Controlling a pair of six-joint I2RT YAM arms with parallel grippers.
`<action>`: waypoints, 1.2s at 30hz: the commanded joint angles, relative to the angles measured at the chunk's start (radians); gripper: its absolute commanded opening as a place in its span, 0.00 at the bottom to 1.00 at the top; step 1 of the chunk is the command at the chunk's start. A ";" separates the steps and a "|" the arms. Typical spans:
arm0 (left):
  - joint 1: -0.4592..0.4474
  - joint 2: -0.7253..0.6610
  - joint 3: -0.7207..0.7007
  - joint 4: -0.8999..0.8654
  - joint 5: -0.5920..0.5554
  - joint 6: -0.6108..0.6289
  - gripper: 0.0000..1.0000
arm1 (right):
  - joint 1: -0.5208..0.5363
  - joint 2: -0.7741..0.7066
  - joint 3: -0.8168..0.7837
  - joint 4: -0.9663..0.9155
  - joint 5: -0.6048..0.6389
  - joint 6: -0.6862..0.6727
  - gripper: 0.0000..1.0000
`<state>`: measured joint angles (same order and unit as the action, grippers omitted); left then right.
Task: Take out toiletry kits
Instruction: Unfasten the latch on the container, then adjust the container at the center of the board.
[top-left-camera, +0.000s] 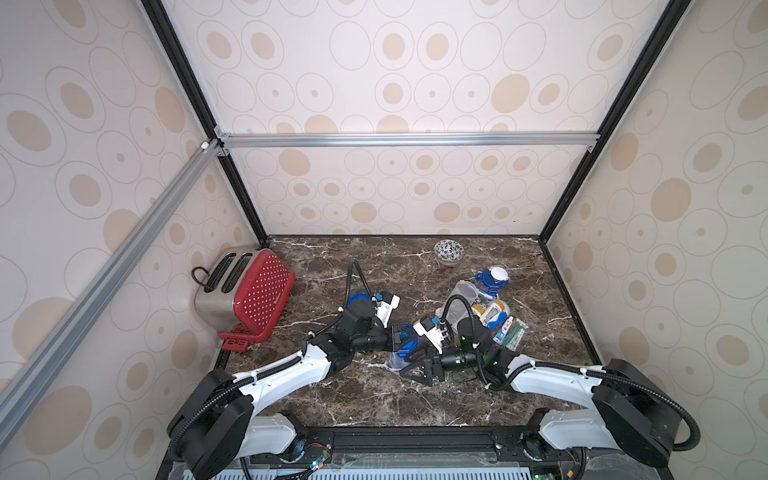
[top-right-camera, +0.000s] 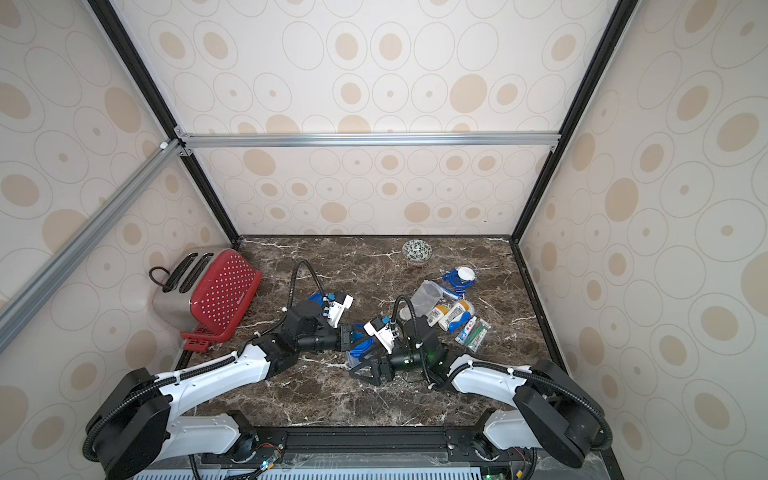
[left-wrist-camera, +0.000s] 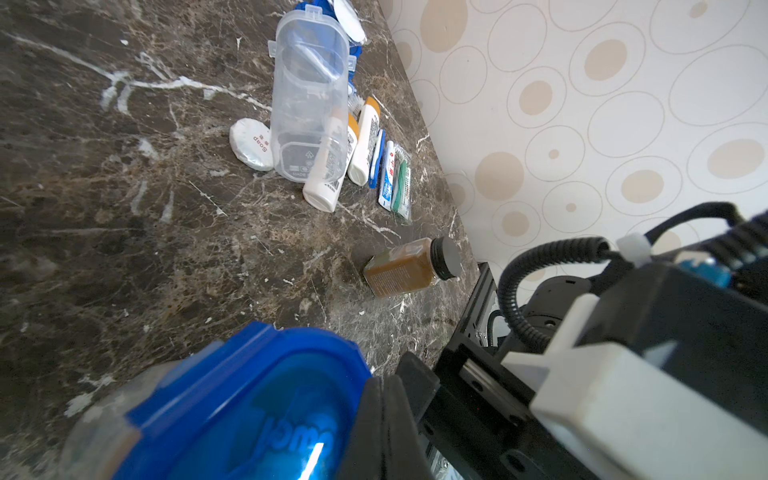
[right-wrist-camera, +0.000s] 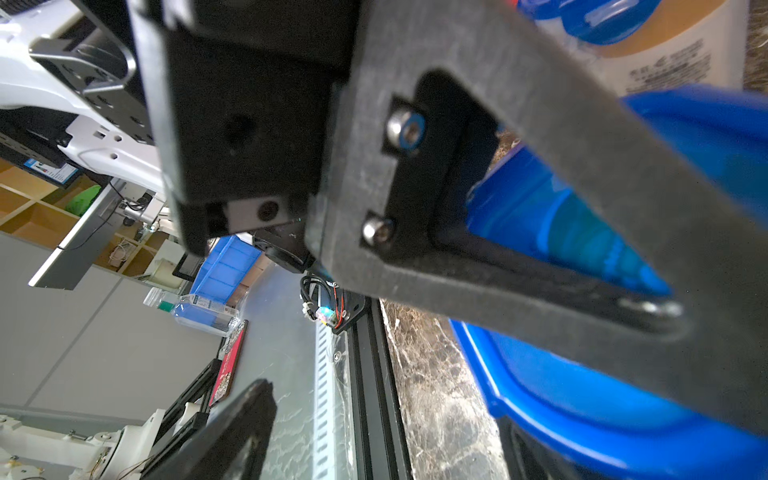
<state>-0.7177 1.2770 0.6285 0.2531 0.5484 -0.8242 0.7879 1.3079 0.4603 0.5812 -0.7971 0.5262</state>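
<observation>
The toiletry kits lie loose on the marble at the right: white gold-capped bottles (top-left-camera: 492, 311) (left-wrist-camera: 328, 178), a toothpaste tube (left-wrist-camera: 388, 174), a wrapped green toothbrush (left-wrist-camera: 402, 183) and a round soap packet (left-wrist-camera: 251, 143). A clear jar with a blue clip lid (top-left-camera: 405, 347) (left-wrist-camera: 249, 407) sits between the arms. My left gripper (top-left-camera: 400, 336) (left-wrist-camera: 390, 419) is shut right at the lid's edge; whether it pinches a clip is hidden. My right gripper (top-left-camera: 417, 370) stands open low beside the jar, one finger (right-wrist-camera: 540, 232) across the blue lid, the other far off.
An emptied clear jar (top-left-camera: 459, 299) (left-wrist-camera: 309, 95) lies beside the loose items, its blue lid (top-left-camera: 490, 281) behind it with a white packet on top. A small brown jar (left-wrist-camera: 409, 268) lies near the right wall. A red toaster (top-left-camera: 245, 297) stands back left, a patterned bowl (top-left-camera: 449, 251) at the back.
</observation>
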 joint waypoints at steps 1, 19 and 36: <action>-0.003 0.046 -0.056 -0.126 -0.034 -0.009 0.00 | 0.020 -0.005 0.010 0.209 -0.045 0.015 0.86; 0.000 -0.005 0.059 -0.275 -0.055 0.050 0.00 | 0.028 -0.057 0.085 -0.194 -0.085 -0.187 0.89; 0.011 -0.206 0.401 -0.923 -0.367 0.216 0.49 | 0.012 -0.202 0.215 -0.709 0.221 -0.384 0.90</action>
<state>-0.7113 1.0943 0.9981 -0.4404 0.3229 -0.6563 0.8062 1.1267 0.6170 0.0002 -0.6846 0.2058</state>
